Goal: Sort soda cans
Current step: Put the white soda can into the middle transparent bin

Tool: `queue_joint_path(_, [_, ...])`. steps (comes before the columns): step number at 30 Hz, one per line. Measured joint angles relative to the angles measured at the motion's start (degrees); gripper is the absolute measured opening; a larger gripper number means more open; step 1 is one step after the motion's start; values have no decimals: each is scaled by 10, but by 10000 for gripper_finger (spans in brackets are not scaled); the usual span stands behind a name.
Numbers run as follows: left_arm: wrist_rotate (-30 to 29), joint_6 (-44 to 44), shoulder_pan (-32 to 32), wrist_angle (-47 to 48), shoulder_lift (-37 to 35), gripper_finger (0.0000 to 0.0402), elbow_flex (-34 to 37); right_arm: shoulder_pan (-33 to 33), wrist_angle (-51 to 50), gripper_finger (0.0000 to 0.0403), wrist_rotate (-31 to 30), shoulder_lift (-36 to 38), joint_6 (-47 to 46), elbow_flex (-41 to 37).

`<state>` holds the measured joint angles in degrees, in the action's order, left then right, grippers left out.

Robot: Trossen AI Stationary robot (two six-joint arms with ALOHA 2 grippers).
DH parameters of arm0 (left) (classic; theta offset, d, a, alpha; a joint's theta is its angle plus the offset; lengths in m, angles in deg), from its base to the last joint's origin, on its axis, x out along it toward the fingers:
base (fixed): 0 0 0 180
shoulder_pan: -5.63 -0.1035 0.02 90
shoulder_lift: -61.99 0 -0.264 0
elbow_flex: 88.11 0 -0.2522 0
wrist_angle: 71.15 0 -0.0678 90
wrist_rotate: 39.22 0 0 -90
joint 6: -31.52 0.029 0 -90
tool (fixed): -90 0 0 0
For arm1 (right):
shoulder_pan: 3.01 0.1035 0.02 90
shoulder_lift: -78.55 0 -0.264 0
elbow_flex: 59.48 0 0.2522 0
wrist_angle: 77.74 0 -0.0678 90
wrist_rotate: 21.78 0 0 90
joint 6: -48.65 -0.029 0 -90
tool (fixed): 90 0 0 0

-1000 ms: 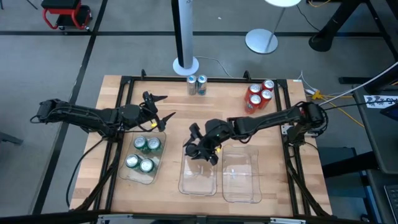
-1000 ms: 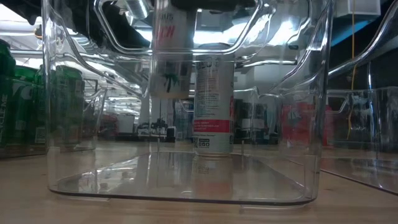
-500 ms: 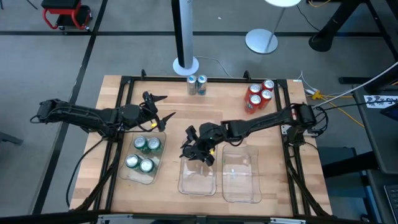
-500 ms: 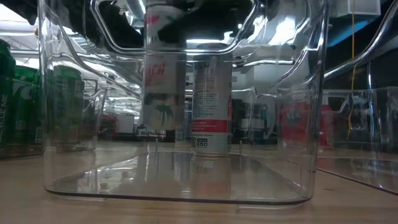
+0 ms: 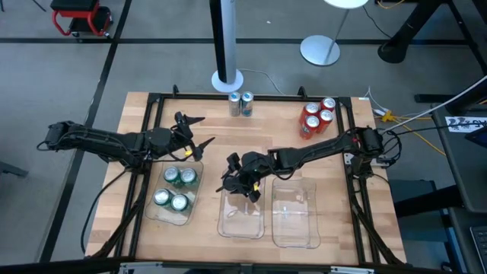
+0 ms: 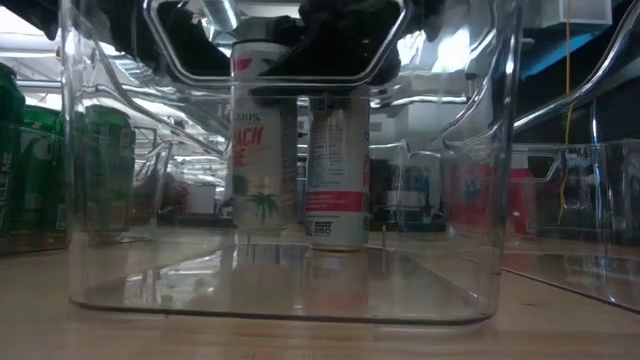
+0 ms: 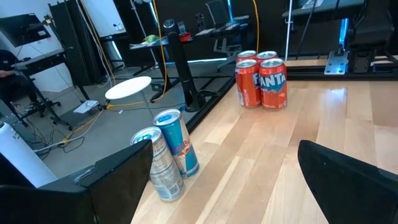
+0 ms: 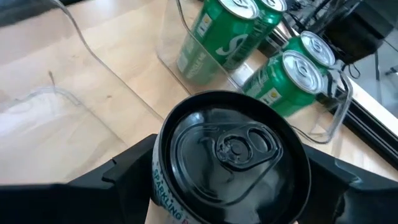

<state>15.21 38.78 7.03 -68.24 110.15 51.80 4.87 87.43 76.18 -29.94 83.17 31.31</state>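
Observation:
My right gripper (image 5: 242,181) is shut on a pale can with a black top (image 8: 230,149) over the far end of the middle clear tray (image 5: 242,228). In the low view that can (image 6: 262,150) stands upright low inside the tray. A second pale can (image 6: 335,170) shows just beside it. Several green cans (image 5: 175,188) stand in the left tray. Several red cans (image 5: 317,116) and two silver cans (image 5: 240,103) stand on the table near its far edge. My left gripper (image 5: 194,141) hovers open beyond the green cans. My right gripper pinches the pale can by its upper wall just under the black rim (image 8: 163,155), one finger (image 8: 118,174) on each side. The fingers come from above, slanting in from the table's right. The can hangs upright inside the tray; whether its base touches the floor, I cannot tell.
An empty clear tray (image 5: 295,221) lies to the right of the middle one. A black frame runs along the table's edges (image 5: 152,152). A white pole on a round base (image 5: 227,76) stands just past the far edge. Bare wood lies between the trays and the far cans.
My right gripper has come down and a little toward the table's left, carrying the pale can from above the tray's rim to low within the middle tray. The can has stayed upright. The tray has shifted slightly.

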Motion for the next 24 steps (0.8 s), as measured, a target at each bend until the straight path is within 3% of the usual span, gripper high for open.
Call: queue_joint_path(24, [0, -2, 0, 0, 0, 388, 0, 0, -13, 289, -5, 0, 2, 0])
